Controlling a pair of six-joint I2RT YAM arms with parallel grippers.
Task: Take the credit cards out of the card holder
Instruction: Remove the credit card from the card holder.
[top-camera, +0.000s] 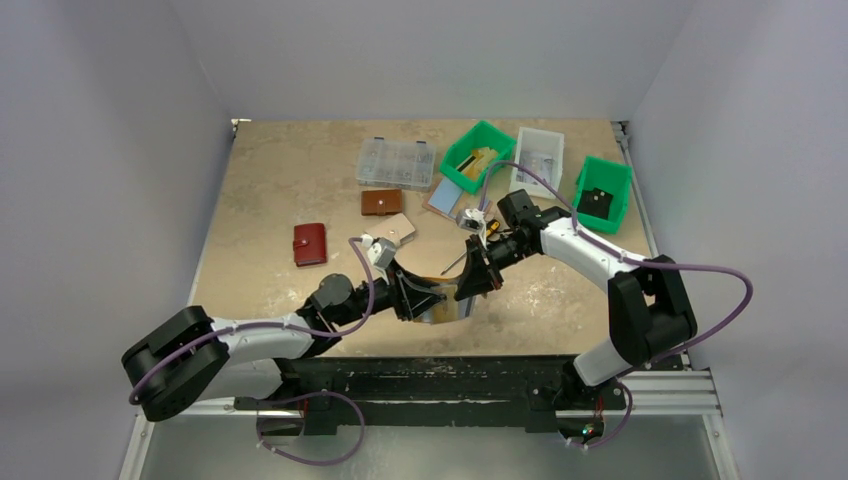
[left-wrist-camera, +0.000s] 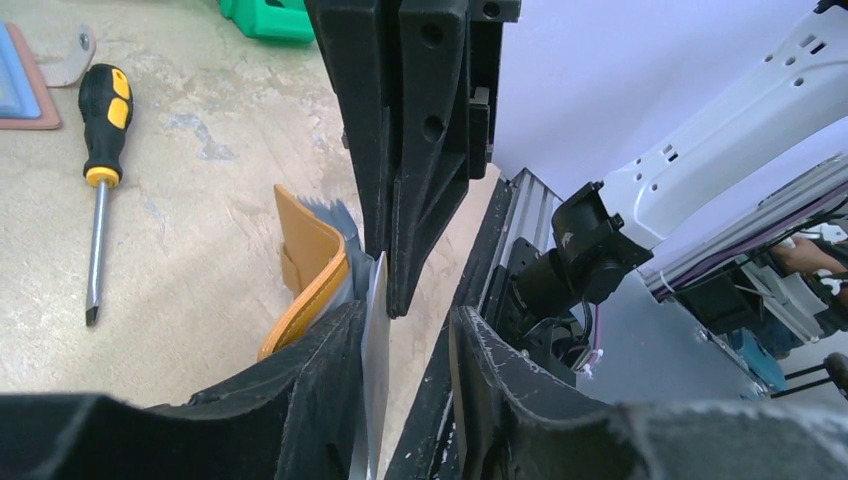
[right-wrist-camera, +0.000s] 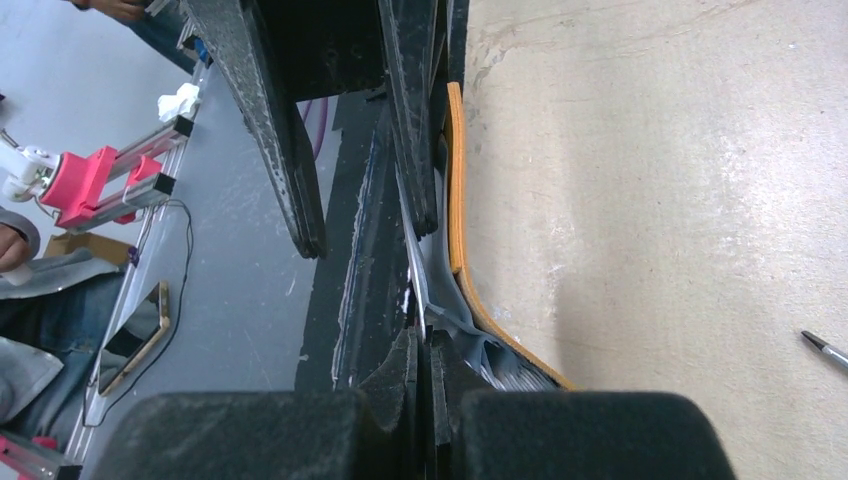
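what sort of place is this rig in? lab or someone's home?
Probably a robot lab test cell, not a home: plain white walls box in the table, an aluminium rail runs along its near edge, and green parts bins sit at the back.

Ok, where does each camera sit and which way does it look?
Top external: high behind the arms, looking down on the table; left arm and right arm show whole.
Left wrist: on the left arm, looking along the left fingers at the card holder and the right fingers.
Right wrist: on the right arm, looking along the right fingers toward the table's near edge; left fingers show.
Shared: both wrist views see the card holder and a grey credit card.
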